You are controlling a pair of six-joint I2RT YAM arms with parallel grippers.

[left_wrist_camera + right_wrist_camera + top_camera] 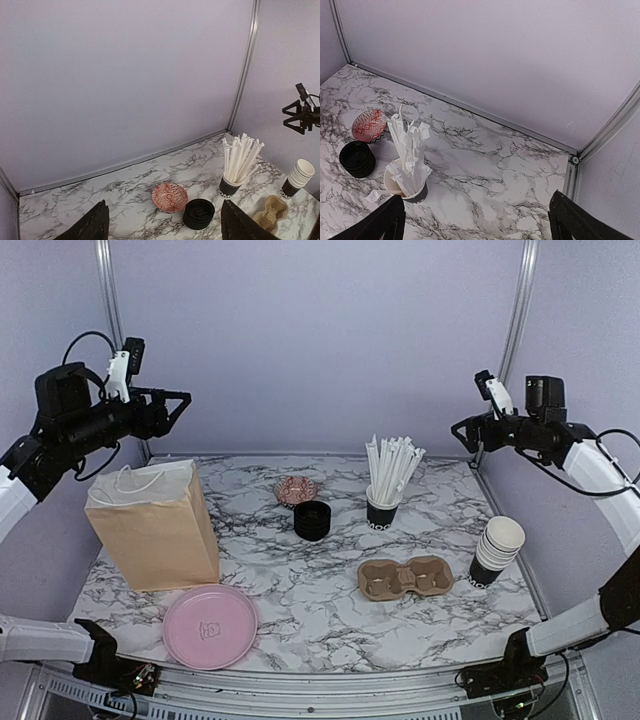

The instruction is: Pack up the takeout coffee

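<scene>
Several cups point(496, 552) near table point(300, 615) edge

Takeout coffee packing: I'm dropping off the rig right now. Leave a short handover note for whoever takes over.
Left pincer: open, empty, raised at the left rear.
Right pincer: open, empty, raised at the right rear.
Black paper cups: nested in one stack near the right edge.
Black lids: stacked at centre, beside the red patterned bowl.
Pulp cup carrier: flat, left of the cups, both holes empty.
Paper bag: upright at the left.
Done: nothing visible; no cup separated or lidded.
Left: probably separate cups, lid them, load the carrier, bag it.
</scene>
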